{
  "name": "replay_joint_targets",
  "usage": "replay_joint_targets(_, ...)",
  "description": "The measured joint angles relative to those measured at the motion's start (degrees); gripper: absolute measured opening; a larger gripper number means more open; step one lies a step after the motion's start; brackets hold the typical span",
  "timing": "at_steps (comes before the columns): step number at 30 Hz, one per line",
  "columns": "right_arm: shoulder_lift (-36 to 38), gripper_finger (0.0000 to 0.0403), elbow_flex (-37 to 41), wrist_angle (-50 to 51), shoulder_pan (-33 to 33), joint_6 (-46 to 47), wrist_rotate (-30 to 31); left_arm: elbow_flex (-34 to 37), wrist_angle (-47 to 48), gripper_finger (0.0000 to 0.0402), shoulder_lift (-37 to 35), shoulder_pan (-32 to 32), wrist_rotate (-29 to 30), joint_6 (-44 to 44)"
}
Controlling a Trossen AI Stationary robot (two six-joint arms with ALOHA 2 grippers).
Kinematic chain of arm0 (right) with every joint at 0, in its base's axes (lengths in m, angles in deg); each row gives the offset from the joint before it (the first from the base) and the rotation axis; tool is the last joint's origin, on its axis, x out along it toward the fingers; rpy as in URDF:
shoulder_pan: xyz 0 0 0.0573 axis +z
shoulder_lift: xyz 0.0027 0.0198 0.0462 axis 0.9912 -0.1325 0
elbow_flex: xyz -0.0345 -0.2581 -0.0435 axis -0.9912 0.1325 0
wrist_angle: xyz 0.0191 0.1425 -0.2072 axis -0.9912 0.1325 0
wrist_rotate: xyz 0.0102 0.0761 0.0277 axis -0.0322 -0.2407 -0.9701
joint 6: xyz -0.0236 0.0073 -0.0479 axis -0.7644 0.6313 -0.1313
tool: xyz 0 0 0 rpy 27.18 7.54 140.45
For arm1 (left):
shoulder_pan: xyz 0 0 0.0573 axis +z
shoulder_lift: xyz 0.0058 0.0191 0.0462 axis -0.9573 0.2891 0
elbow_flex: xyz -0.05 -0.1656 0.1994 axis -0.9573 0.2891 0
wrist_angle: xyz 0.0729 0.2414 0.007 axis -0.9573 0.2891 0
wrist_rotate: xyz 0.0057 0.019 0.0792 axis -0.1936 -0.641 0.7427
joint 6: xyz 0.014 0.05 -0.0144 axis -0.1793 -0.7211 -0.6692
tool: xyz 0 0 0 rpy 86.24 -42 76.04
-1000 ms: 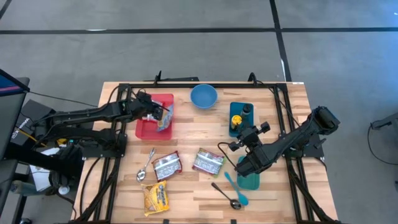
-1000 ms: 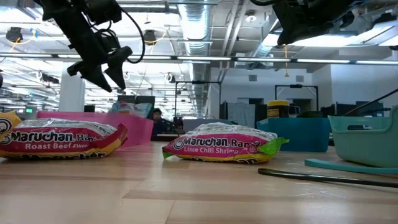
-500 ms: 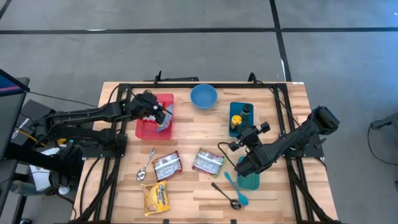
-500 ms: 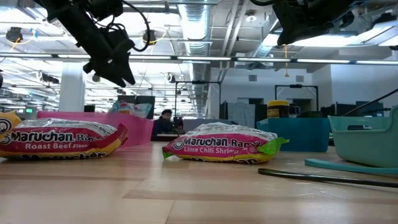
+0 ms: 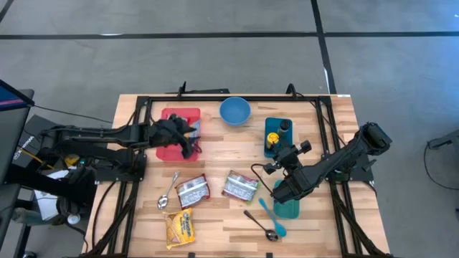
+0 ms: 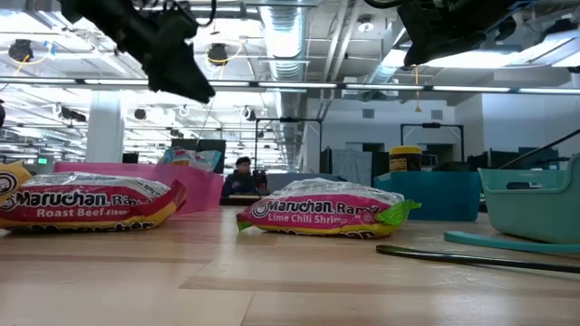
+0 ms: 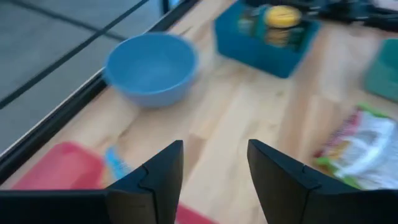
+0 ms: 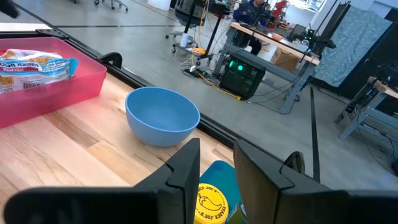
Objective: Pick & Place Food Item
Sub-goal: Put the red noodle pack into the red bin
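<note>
The left gripper hovered over the red bin at the table's left rear, its fingers spread with nothing between them. A ramen packet lay inside that bin, leaning against its wall. The right gripper waited above the table's right side near the teal container, fingers slightly parted and holding nothing. Two more ramen packets rested flat at the table's middle, a yellow packet near the front edge, and a blue bowl at the rear
</note>
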Motion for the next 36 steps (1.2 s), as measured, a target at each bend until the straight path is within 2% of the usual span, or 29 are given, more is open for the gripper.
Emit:
replay_joint_targets(17, 0.00, 0.0092, 0.00, 0.00, 0.00, 0.00, -0.07, 0.02, -0.84, 0.0143, 0.01, -18.43, 0.04, 0.65)
replay_joint_targets(31, 0.00, 0.0092, 0.00, 0.00, 0.00, 0.00, -0.11, 0.13, 1.31, 0.0143, 0.01, -30.91, 0.09, 11.03)
replay_joint_targets(36, 0.00, 0.0092, 0.00, 0.00, 0.00, 0.00, -0.13, 2.82, 1.02, 0.0144, 0.00, -34.16, 0.05, 14.84)
